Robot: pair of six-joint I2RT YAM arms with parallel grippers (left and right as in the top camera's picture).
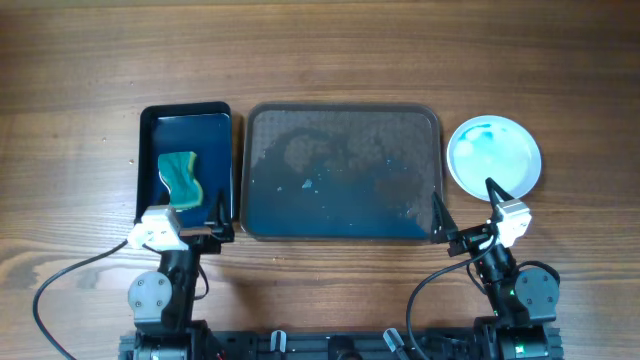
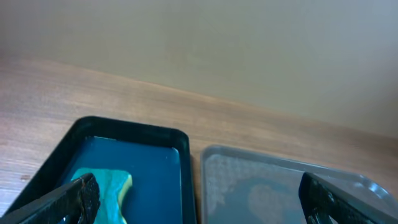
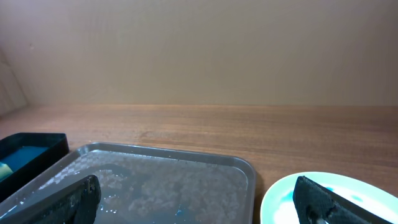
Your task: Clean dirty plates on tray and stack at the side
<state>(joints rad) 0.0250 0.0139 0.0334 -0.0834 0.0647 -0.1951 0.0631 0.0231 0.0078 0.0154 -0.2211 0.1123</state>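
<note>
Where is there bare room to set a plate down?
Bare wood of the table lies beyond the black tray, grey tray and plate, and left of the black tray. The grey tray holds only wet smears. Tight: the gap between grey tray and plate, straddled by the right gripper, jaws open.

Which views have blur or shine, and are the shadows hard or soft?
Overhead: sharp and evenly lit, with a mottled wet sheen on the tray and only soft shadows beside the arms. Left wrist: the near fingers are dark and blurred, and the table behind is soft. Right wrist: the fingers are blurred too, and the plate looks pale.
</note>
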